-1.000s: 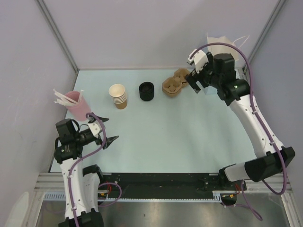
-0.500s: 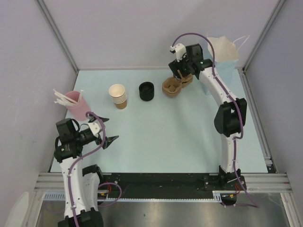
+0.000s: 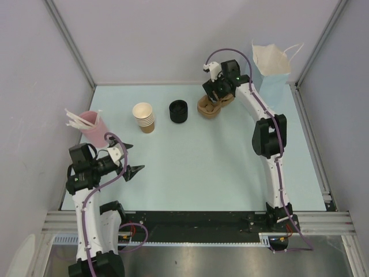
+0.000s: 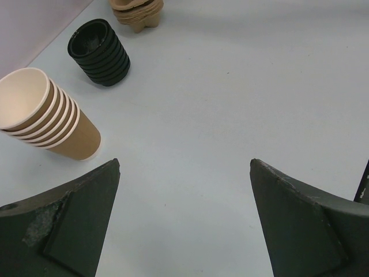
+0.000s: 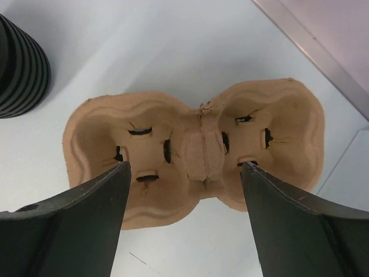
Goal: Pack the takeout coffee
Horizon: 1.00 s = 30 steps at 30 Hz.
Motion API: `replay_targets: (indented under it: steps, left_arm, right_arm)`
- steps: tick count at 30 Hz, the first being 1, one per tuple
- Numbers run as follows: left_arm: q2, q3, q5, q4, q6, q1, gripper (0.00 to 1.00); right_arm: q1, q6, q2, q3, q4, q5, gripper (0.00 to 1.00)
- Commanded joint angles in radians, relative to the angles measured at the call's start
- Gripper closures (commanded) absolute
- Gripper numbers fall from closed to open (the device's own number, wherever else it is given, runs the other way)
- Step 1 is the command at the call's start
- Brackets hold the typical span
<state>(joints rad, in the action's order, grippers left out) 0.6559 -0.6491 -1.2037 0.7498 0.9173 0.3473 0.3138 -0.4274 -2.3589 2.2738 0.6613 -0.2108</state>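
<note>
No single tan cup stands apart; I see only the stack of nested tan cups (image 3: pixel 144 117) (image 4: pixel 46 118). A stack of black lids (image 3: pixel 179 111) (image 4: pixel 101 52) (image 5: pixel 20 69) sits to its right. A brown pulp two-cup carrier (image 3: pixel 207 108) (image 5: pixel 196 144) lies at the back. My right gripper (image 3: pixel 212 98) (image 5: pixel 184 167) is open and empty, hovering right over the carrier with one finger on each side of its middle. My left gripper (image 3: pixel 134 158) (image 4: pixel 184 163) is open and empty above bare table at the near left.
A pale blue paper bag (image 3: pixel 271 66) with white handles stands open at the back right corner. A pink cup of white stirrers (image 3: pixel 92 127) stands at the left edge. The carrier also shows at the top of the left wrist view (image 4: pixel 138 11). Grey walls enclose the table.
My right arm has swung left from beside the bag and stretched out, bringing its gripper over the carrier. The left arm has not moved.
</note>
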Motion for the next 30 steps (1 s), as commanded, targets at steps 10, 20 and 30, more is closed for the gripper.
replay_targets:
  steps: [10,20,30]
  left_arm:
    - [0.025,-0.004,-0.033,-0.010,0.046,0.005,0.00]
    - [0.036,-0.006,-0.014,-0.024,0.032,0.005,0.00]
    - [0.047,-0.004,-0.014,-0.024,0.035,0.004,0.00]
  right_arm:
    - [-0.031,-0.085,-0.060,0.046,-0.006,-0.061,0.19]
    - [-0.028,-0.102,-0.094,0.052,-0.019,-0.110,0.27]
    - [-0.030,-0.085,-0.097,0.052,-0.045,-0.102,0.50]
